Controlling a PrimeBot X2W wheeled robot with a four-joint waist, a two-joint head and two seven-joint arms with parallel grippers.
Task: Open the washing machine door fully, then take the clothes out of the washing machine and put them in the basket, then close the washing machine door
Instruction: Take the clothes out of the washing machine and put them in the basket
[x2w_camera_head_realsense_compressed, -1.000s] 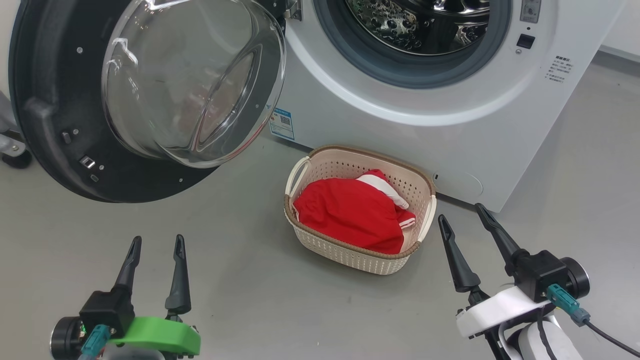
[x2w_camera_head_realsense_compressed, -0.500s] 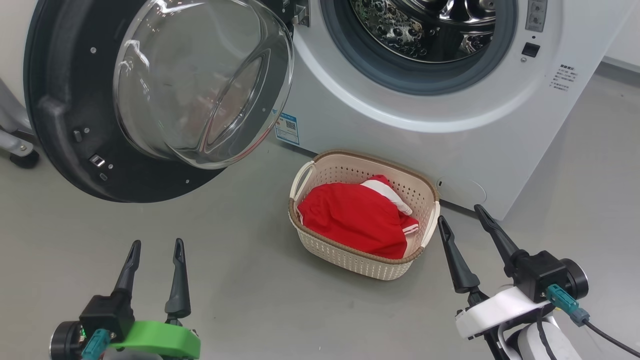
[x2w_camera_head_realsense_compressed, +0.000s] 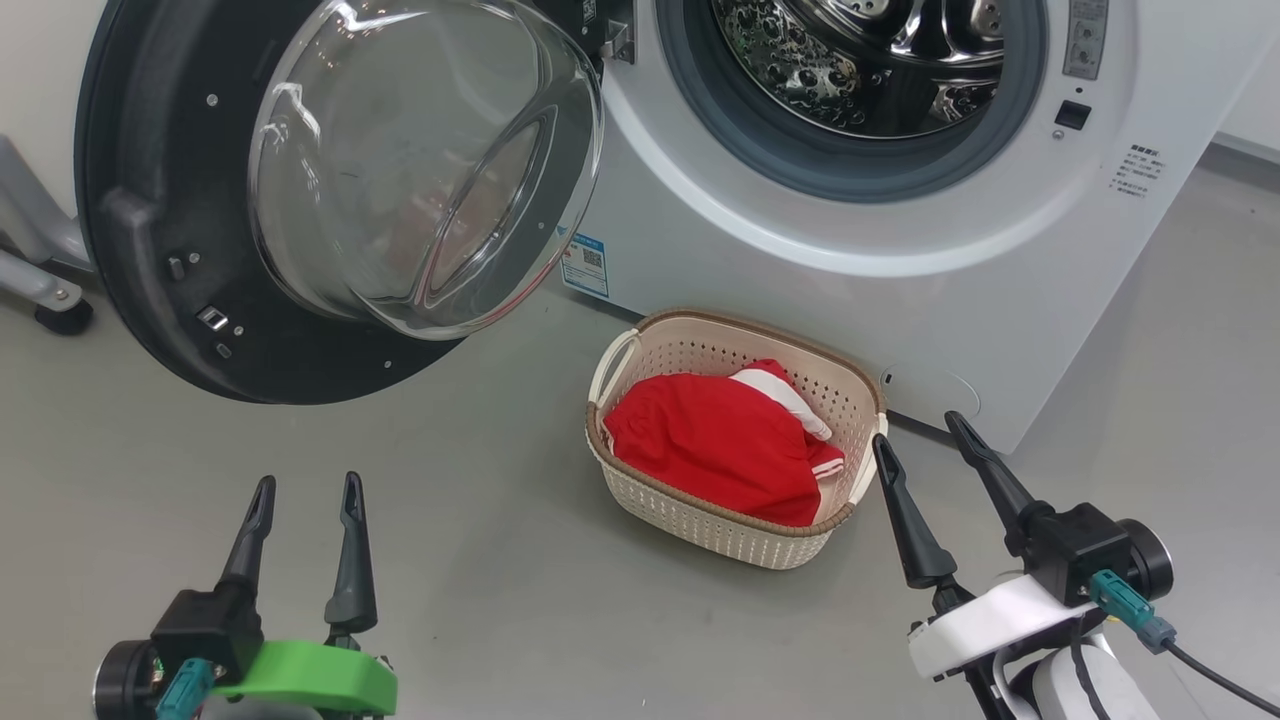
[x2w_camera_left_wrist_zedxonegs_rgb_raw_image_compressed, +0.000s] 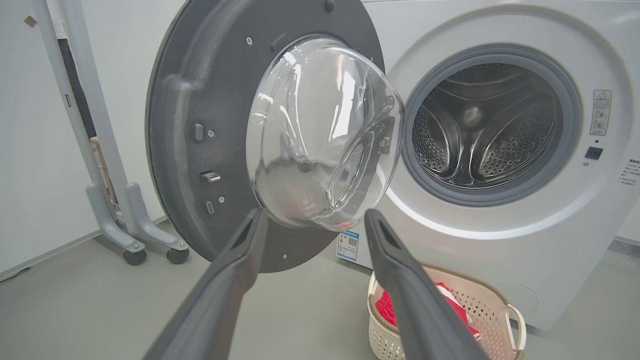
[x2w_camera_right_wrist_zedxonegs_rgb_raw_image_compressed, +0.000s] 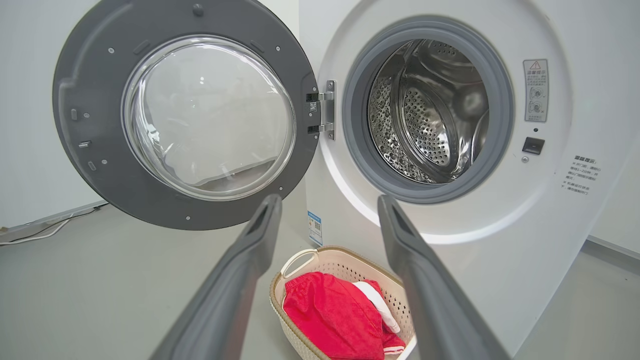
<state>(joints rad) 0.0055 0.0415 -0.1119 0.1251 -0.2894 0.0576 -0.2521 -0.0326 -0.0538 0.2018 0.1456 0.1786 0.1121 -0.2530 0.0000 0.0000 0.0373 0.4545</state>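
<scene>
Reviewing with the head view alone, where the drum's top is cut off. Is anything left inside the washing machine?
Observer: No. The right wrist view shows the whole drum opening, and nothing lies in the steel drum.
Operator: What is that grey leg left of the washing machine door?
Observer: The left wrist view shows a grey wheeled stand near the wall, beside the door.
Operator: Anything else on the floor there?
Observer: The right wrist view shows a thin pale cable along the wall.
</scene>
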